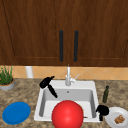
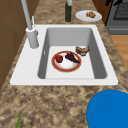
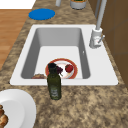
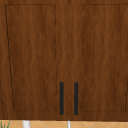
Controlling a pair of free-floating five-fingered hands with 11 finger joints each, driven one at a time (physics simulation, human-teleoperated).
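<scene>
My left hand [image 1: 46, 82] hovers over the back left corner of the white sink [image 1: 82, 85], fingers straight and pointing down into the basin, holding nothing. My right hand [image 1: 102, 110] hangs at the sink's front right corner, beside a white plate [image 1: 117, 110] with a brown pastry [image 1: 119, 119]. A big red round thing [image 1: 67, 114] close to the front camera hides the front middle of the sink. In the basin lies a red-rimmed plate [image 2: 53, 62] with a small red fruit [image 2: 59, 59] and a dark purple item [image 2: 72, 57]. A brown item [image 2: 82, 50] lies next to it.
A dark green bottle [image 1: 106, 94] stands on the counter right of the sink. The faucet [image 1: 68, 76] rises behind the basin. A blue plate [image 1: 16, 112] and a potted plant [image 1: 6, 78] sit at the left. Closed wooden cabinet doors with two black handles [image 4: 61, 98] hang above.
</scene>
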